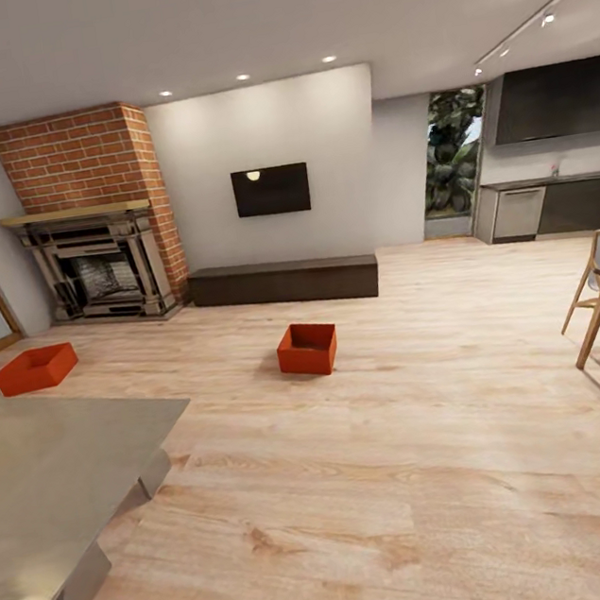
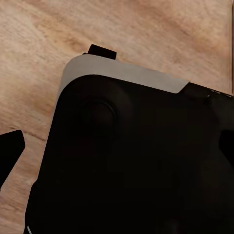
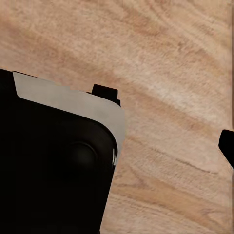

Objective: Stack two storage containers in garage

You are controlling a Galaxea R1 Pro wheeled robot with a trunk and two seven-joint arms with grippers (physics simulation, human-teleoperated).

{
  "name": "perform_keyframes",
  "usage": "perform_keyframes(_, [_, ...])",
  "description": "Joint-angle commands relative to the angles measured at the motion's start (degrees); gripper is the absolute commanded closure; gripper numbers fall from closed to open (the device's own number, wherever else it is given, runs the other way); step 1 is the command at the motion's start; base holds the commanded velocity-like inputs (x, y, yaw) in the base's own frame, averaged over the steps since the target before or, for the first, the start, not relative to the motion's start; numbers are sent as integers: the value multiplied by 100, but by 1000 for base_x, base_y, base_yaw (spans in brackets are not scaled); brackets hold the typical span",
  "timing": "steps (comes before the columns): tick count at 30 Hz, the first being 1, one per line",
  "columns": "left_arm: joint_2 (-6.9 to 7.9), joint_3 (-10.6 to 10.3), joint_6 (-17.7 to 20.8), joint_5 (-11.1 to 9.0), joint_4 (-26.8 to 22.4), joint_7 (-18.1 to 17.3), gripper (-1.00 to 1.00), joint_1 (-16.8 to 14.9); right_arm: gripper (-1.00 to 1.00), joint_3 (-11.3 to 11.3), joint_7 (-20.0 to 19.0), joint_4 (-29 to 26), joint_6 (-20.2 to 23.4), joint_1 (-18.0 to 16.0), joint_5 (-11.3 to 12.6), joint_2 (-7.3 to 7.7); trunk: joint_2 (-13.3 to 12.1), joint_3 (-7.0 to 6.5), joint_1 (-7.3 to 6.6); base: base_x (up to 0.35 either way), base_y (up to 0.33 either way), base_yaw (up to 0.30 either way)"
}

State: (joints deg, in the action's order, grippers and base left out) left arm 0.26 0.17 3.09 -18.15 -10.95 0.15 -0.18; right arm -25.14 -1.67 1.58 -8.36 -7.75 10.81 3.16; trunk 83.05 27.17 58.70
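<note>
A light plank floor [image 1: 382,479] runs to a white wall with a black TV [image 1: 271,190] above a long dark cabinet [image 1: 284,282]. Both orange bins sit open-side up on this floor: one bin [image 1: 308,348] just before the cabinet, the other bin [image 1: 35,369] well off toward the brick fireplace [image 1: 92,215]. Neither is picked up yet. The wrist cameras look down past the robot's dark base [image 2: 136,161] at the planks, so both tools seem stowed far from the bins; I cannot tell whether they are open or closed.
</note>
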Motion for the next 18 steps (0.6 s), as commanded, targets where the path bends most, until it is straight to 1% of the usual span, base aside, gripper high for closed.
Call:
perform_keyframes(1, [1, 1, 33, -35, -12, 2, -100, 0, -100, -45, -17, 17, -34, -7, 60, -4, 3, 6, 3, 322, 14, -6])
perform_keyframes(4, [1, 1, 34, -37, -12, 2, -100, 0, -100, -44, -17, 17, -34, -7, 62, -7, 3, 6, 3, 322, 51, -107])
perform_keyframes(9, [1, 1, 34, -39, -12, 2, -100, 0, -100, -44, -17, 16, -34, -7, 61, -8, 3, 6, 3, 322, 90, -208])
perform_keyframes(12, [1, 1, 34, -37, -12, 1, -100, 0, -100, -46, -17, 17, -28, -7, 61, -4, 3, 6, 3, 322, 101, -75])
perform_keyframes(18, [1, 1, 34, -35, -12, 2, -100, 0, -100, -52, -17, 17, -26, -7, 61, 0, 3, 6, 3, 322, 103, -15])
